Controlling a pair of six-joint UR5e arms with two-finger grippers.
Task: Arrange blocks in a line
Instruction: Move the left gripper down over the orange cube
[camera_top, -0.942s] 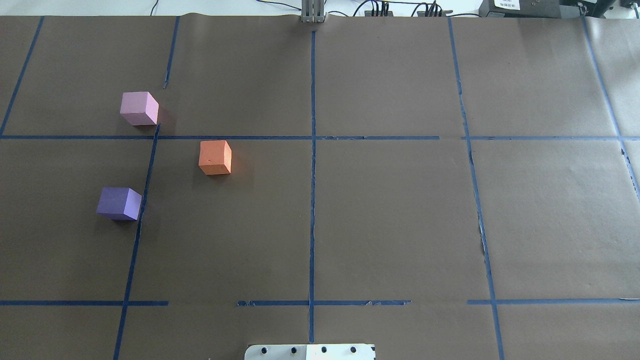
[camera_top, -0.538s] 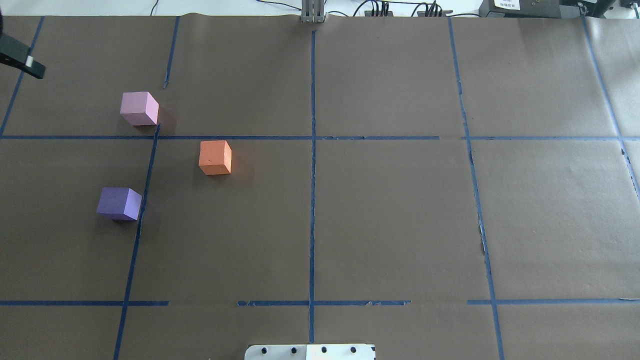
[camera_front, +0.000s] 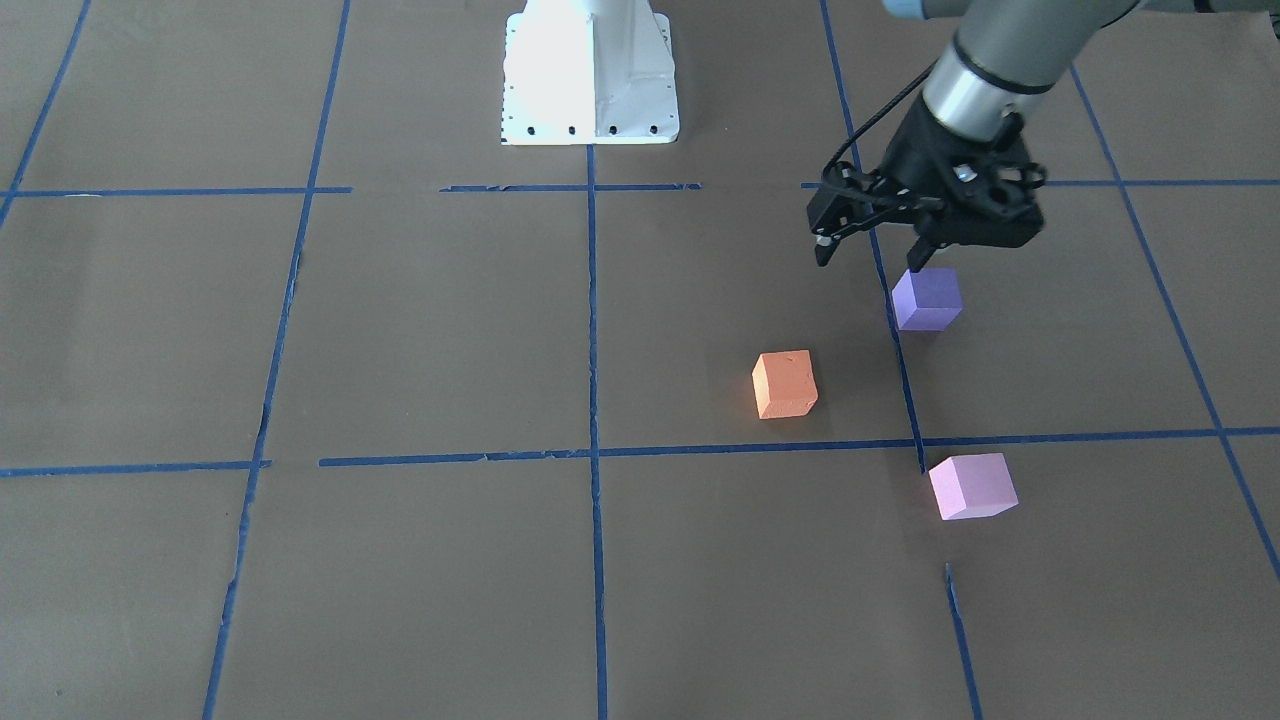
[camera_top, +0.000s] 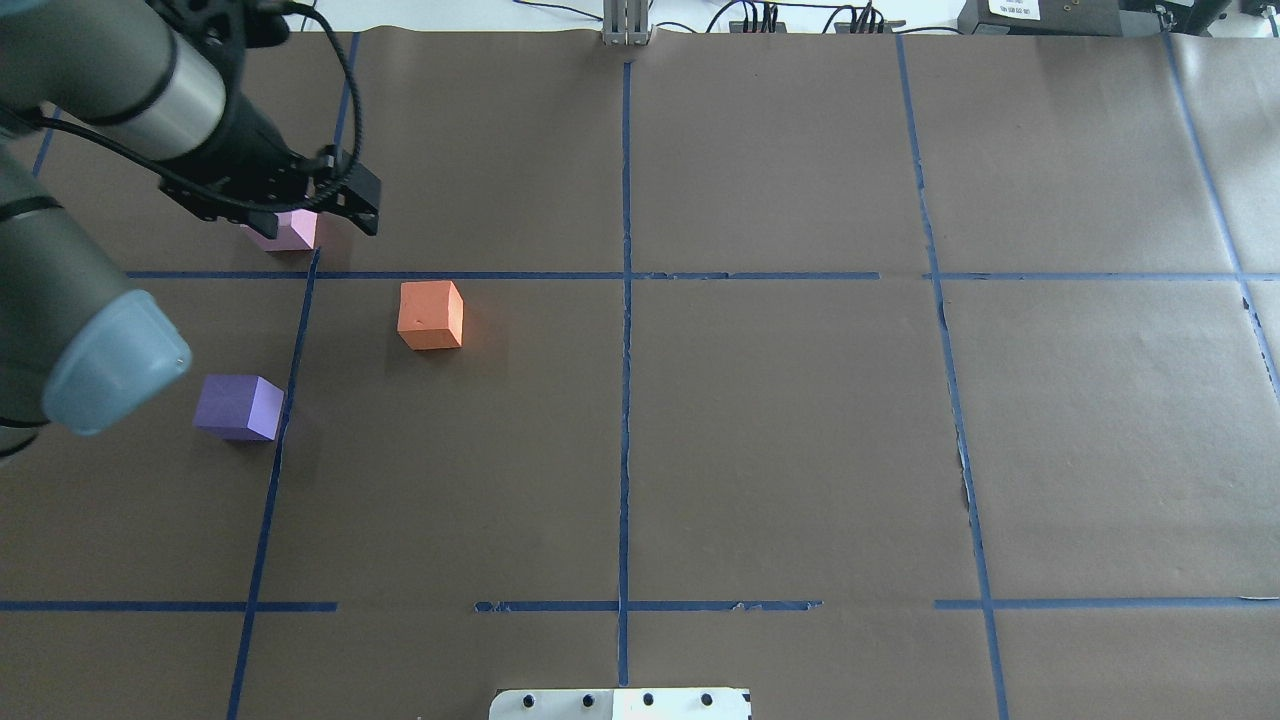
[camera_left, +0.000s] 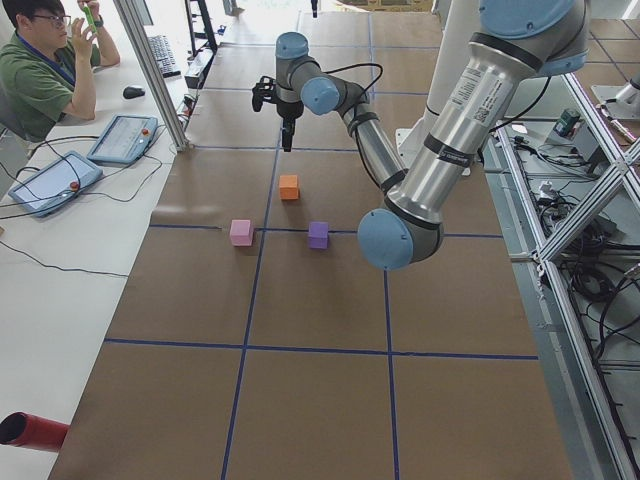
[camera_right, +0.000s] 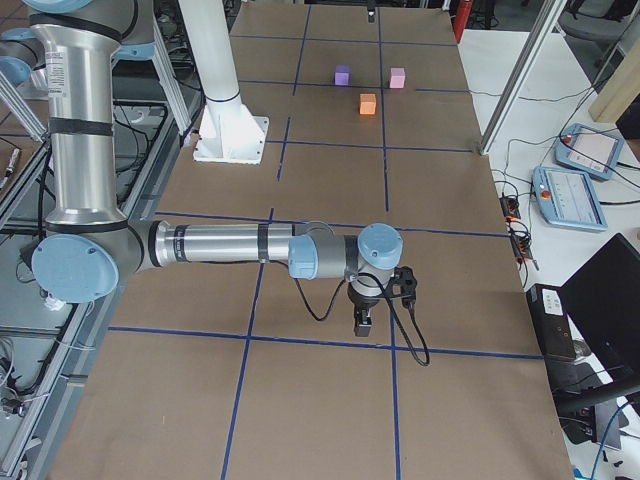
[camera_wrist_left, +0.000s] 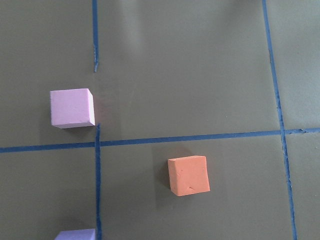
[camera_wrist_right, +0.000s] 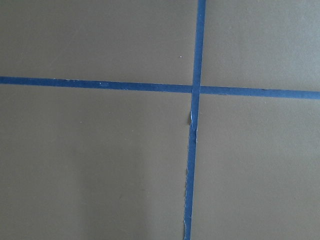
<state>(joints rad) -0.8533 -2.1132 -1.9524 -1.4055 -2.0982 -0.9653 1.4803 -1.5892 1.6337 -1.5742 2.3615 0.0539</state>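
**Approach to the first grasp.** My left tool (camera_front: 868, 258), jaws spread and empty, hangs well above the table (camera_top: 780, 450) over the cluster of blocks, touching none of them. The pink block (camera_top: 292, 232) and the purple block (camera_top: 238, 407) each sit just beside one tape line (camera_top: 296, 330), well apart from each other. The orange block (camera_top: 431, 315) lies off to the side, toward the table's middle. I judge the shortest way to a line is to carry the orange one into the gap between the other two. To do this well I should centre over its top and turn my wrist so the fingers face two flat sides rather than corners. I should then descend straight and close gently, since the cube looks like foam. My right tool (camera_right: 362, 322) hangs far off over bare table; I cannot tell whether it is spread or clenched.
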